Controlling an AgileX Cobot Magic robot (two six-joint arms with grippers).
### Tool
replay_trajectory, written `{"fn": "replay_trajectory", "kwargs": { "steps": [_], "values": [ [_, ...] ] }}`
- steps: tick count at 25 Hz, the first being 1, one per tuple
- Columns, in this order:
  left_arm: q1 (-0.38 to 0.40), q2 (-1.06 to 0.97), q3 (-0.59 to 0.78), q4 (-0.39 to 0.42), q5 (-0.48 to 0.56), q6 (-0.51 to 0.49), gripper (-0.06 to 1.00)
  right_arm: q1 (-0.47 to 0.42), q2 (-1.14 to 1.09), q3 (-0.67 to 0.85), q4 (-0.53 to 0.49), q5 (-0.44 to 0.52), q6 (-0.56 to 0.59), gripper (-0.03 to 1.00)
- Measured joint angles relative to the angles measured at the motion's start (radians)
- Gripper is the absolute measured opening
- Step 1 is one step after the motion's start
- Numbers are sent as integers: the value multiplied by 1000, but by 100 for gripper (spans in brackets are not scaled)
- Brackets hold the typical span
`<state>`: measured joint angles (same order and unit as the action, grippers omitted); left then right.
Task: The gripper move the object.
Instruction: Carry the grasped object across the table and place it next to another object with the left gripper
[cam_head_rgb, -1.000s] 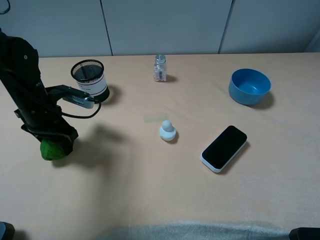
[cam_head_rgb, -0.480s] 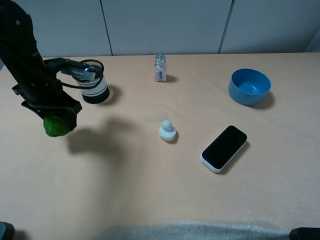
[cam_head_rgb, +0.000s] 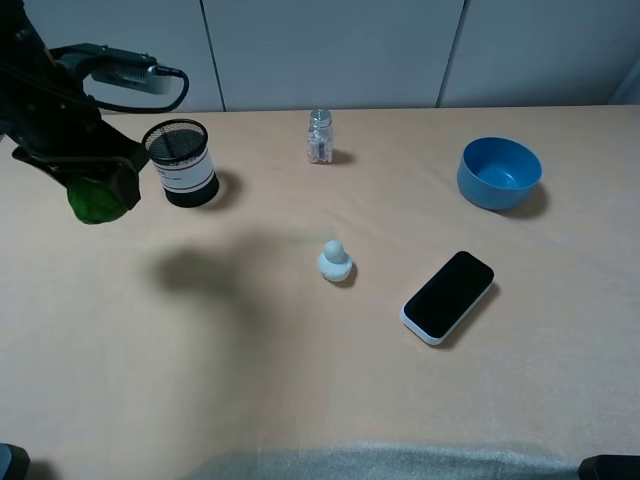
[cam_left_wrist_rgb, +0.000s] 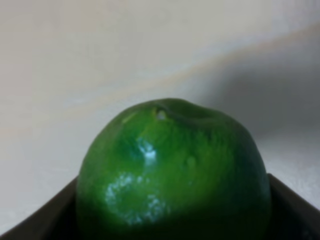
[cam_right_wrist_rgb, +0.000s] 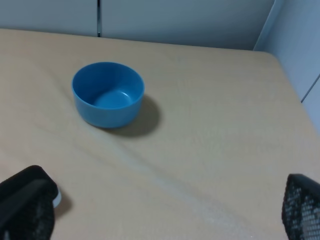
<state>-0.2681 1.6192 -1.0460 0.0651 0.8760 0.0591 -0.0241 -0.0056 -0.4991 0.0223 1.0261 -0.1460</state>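
Note:
The green lime hangs in the air at the far left, above the table and just left of the mesh cup. My left gripper is shut on it from above, with the black arm and its cable reaching up behind. In the left wrist view the glossy lime fills the picture, with dark fingers showing on both sides of it. My right gripper stands open high over the table, its dark fingers wide apart with nothing between them.
A black mesh cup stands right beside the held lime. A small glass shaker is at the back middle, a white duck figure in the centre, a black phone to its right, and a blue bowl at the back right.
My left gripper has lifted the lime off the table and carried it upward and toward the back; its shadow on the table has moved away from it.

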Motion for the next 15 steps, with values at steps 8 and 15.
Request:
{"fn": "replay_trajectory", "kwargs": {
  "steps": [8,15],
  "values": [
    [64,0,-84,44,53,-81,71,0,0,0,0,0,0,69],
    [200,0,-85,47,61,-82,71,0,0,0,0,0,0,69]
  ]
}}
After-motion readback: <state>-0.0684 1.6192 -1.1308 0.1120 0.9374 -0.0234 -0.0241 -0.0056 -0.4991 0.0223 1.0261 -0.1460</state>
